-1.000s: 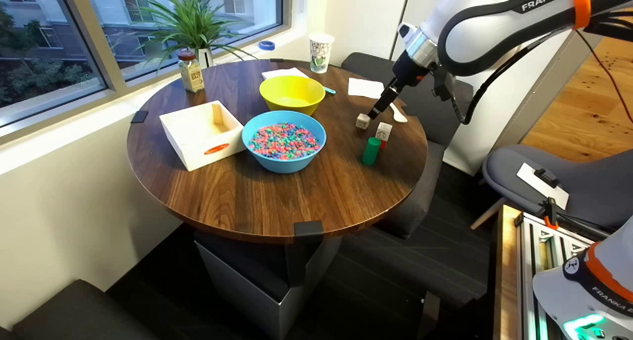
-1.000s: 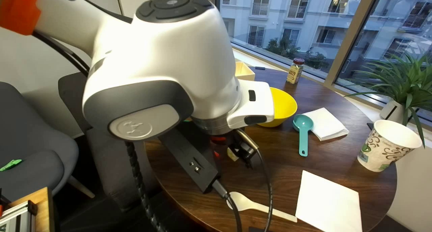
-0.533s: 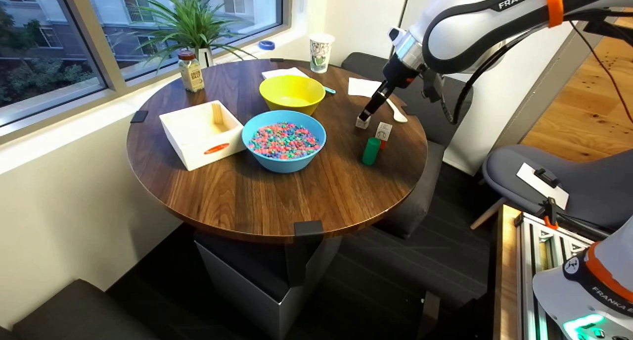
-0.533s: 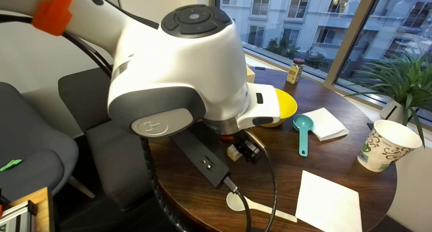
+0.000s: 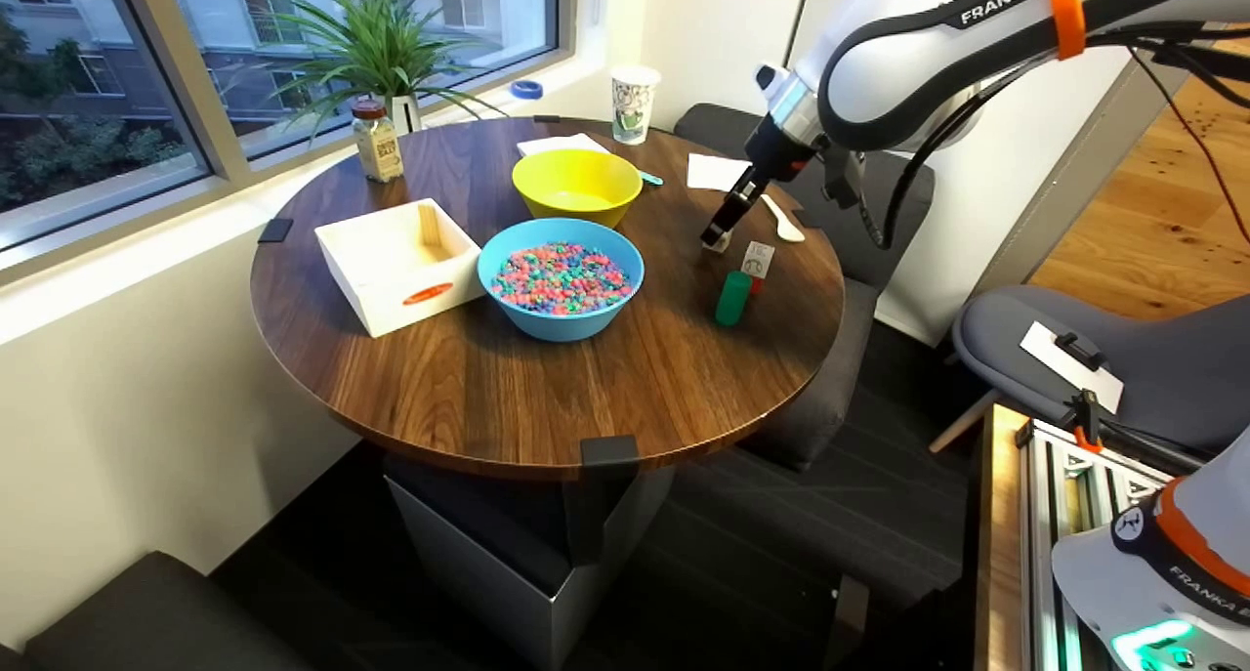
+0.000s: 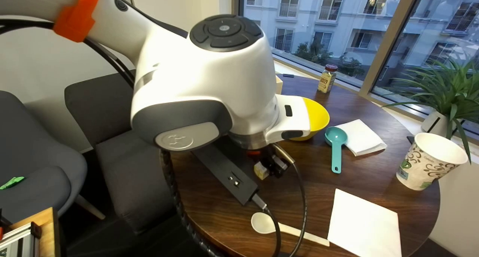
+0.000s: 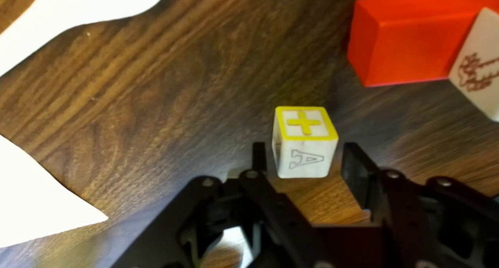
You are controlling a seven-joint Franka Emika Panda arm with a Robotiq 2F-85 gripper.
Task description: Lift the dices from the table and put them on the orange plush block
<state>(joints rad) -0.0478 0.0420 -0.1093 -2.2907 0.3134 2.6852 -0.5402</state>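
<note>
In the wrist view, the gripper (image 7: 306, 158) is partly open, a white die (image 7: 305, 143) between its fingers (image 7: 259, 158). Far right, another die (image 7: 480, 69) sits on the orange block (image 7: 409, 45).

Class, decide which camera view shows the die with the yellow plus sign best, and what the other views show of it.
The wrist view: the die appears close up, its plus sign and letter A readable. In both exterior views it is small, its markings unreadable; in an exterior view the gripper partly covers it.
</note>
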